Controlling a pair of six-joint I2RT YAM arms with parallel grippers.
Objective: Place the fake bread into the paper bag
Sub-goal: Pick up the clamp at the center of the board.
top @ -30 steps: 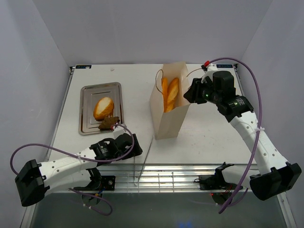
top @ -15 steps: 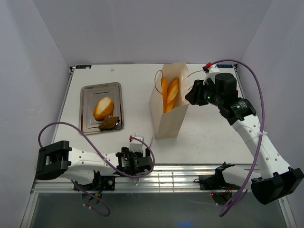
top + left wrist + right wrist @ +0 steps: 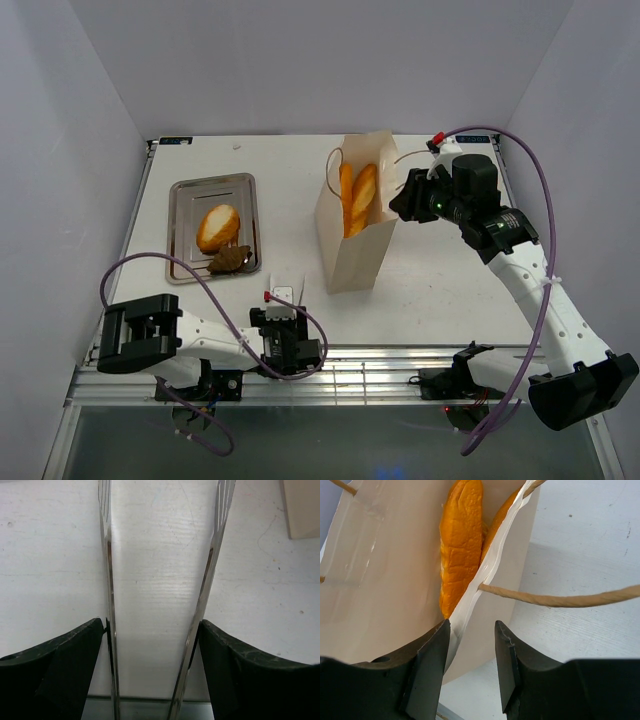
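The paper bag (image 3: pixel 352 250) stands upright mid-table with two long fake bread pieces (image 3: pixel 354 198) inside. In the right wrist view the bread (image 3: pixel 462 540) leans against the bag's inner wall (image 3: pixel 380 580). My right gripper (image 3: pixel 397 205) is at the bag's right rim. Its jaws (image 3: pixel 471 630) straddle the rim edge with a gap, the paper against the left finger only. An oval roll (image 3: pixel 218 228) lies on the steel tray (image 3: pixel 185 200). My left gripper (image 3: pixel 290 345) is open at the table's near edge. Its fingers (image 3: pixel 50 680) flank both arms of the silver tongs (image 3: pixel 206 595).
A dark brown piece (image 3: pixel 230 260) lies at the tray's front right corner. A cord handle (image 3: pixel 560 599) hangs across the right wrist view. A corner of the bag (image 3: pixel 302 510) shows at the top right of the left wrist view. The metal rail (image 3: pixel 380 365) borders the table's near edge.
My left arm has turned and lowered its gripper over the tongs. My right gripper has stayed at the bag's rim with a slight shift.
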